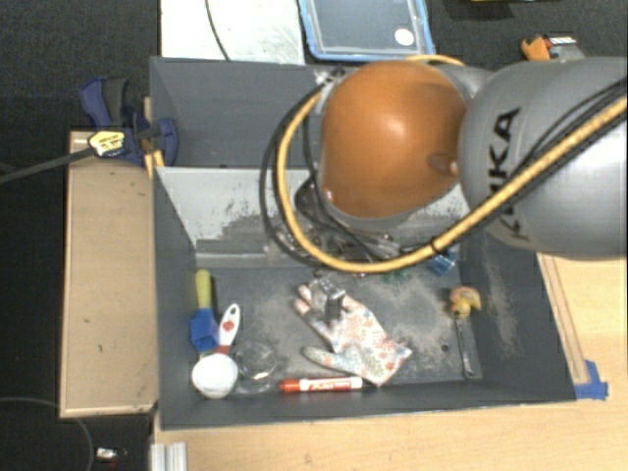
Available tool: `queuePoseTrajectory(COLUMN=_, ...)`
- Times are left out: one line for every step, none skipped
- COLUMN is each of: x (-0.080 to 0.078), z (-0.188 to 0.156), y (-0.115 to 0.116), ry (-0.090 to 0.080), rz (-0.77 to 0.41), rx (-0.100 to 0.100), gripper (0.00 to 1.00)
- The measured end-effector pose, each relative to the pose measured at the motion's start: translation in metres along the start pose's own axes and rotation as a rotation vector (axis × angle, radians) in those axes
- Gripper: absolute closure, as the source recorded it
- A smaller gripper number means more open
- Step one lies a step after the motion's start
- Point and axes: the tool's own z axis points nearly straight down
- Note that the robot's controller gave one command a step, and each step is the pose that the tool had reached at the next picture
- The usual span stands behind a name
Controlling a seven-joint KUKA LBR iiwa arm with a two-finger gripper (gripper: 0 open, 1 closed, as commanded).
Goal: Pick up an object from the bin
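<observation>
- my gripper (329, 302) hangs below the orange wrist cover (392, 135), which hides most of it; i cannot tell whether it is apart or together, and i see nothing held in it.
- my landmark is the red marker (320, 385), lying flat along the bin's (177, 263) near wall.
- the thing nearest my tool is 1 floral-patterned cloth (361, 346), perhaps a glove. it lies crumpled just beyond the red marker, and its lower edge looks to touch the marker.
- the relation that counts: my tool is over the cloth's far-left end, the end farthest from the marker. the bulk of the cloth spreads from there toward the marker and to the marker's right.
- the cloth's long axis runs on a slant, not parallel to the marker.
- i judge a straight drop would catch only the cloth's thin end; a small shift toward the marker's right tip would meet more fabric.
- left of the marker sit a white round-headed tool and a clear piece (257, 361), well clear of my path.
- a small yellow thing (464, 300) lies far to the marker's right.
</observation>
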Motion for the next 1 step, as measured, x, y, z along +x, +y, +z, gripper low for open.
queuePoseTrajectory(x=-0.0034, z=-0.0154, y=-0.0034, ry=0.004, rz=0.056, rx=-0.002, gripper=0.0)
